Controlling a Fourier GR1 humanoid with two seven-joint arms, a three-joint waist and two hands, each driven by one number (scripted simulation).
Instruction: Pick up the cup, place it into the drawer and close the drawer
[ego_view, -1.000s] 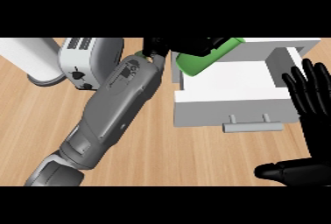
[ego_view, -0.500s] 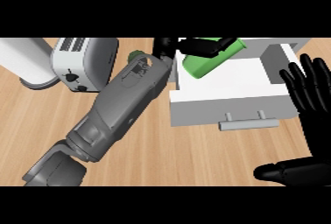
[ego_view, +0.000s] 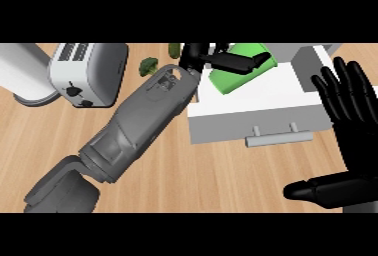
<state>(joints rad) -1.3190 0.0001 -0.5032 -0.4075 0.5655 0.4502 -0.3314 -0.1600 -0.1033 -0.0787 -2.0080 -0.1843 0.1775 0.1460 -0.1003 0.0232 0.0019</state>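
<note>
- One green cup (ego_view: 240, 74) is shown.
- One white drawer (ego_view: 255, 112), with one grey handle (ego_view: 279, 139), is shown.
- One toaster (ego_view: 85, 72) is shown.
- One white cylindrical object (ego_view: 26, 75) is shown.
- Two small green items (ego_view: 148, 66), unidentifiable, are seen on the worktop (ego_view: 221, 175).
- Two black hands are counted: left hand (ego_view: 221, 59), right hand (ego_view: 351, 135).

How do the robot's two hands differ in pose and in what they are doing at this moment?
The left hand is curled round the green cup, over the open drawer; the right hand holds nothing, fingers straight and spread.
The left hand reaches far across the counter on a long forearm; the right hand rests at the view's right edge beside the drawer.
Both hands are black.
</note>
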